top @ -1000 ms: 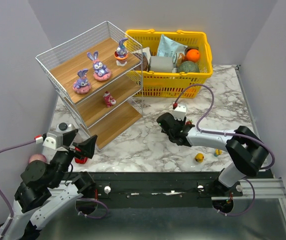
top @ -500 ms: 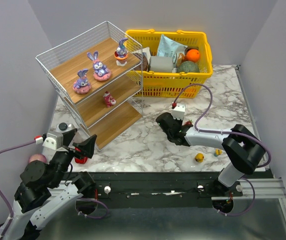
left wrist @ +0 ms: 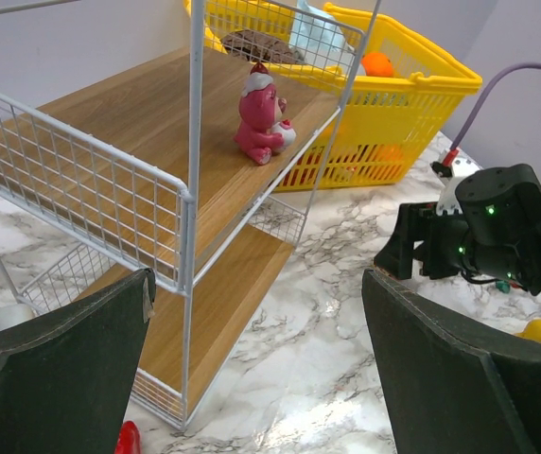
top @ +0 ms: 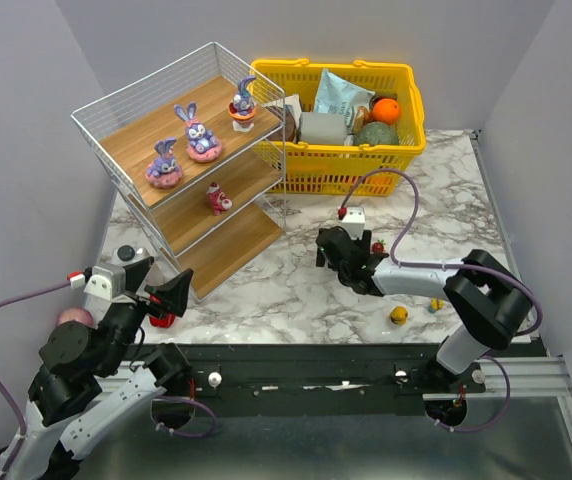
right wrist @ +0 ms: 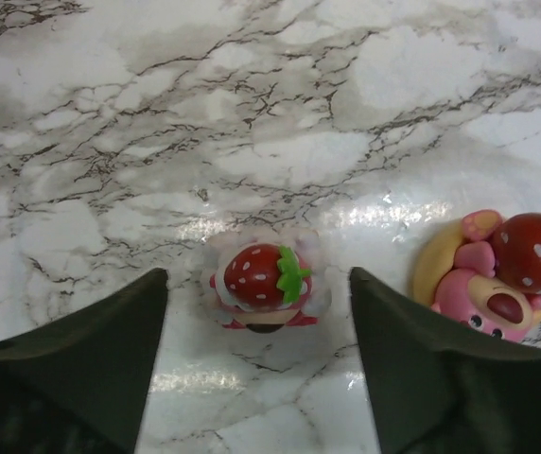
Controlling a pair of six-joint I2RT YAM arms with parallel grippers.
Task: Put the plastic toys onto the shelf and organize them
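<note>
Right tool (right wrist: pixel 256 284) spread wide either side of strawberry-topped toy (right wrist: pixel 263 274), not touching; left tool (left wrist: pixel 256 284) wide, empty

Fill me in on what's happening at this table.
Two robot arms are at a table with small toys and a wire shelf. The right pincer is open, straddling a strawberry-topped figure on the marble without gripping it. A second pink figure lies beside it. The left pincer hangs open and empty by the shelf's front. Three purple bunnies stand on the top board and a pink bear on the middle one.
</note>
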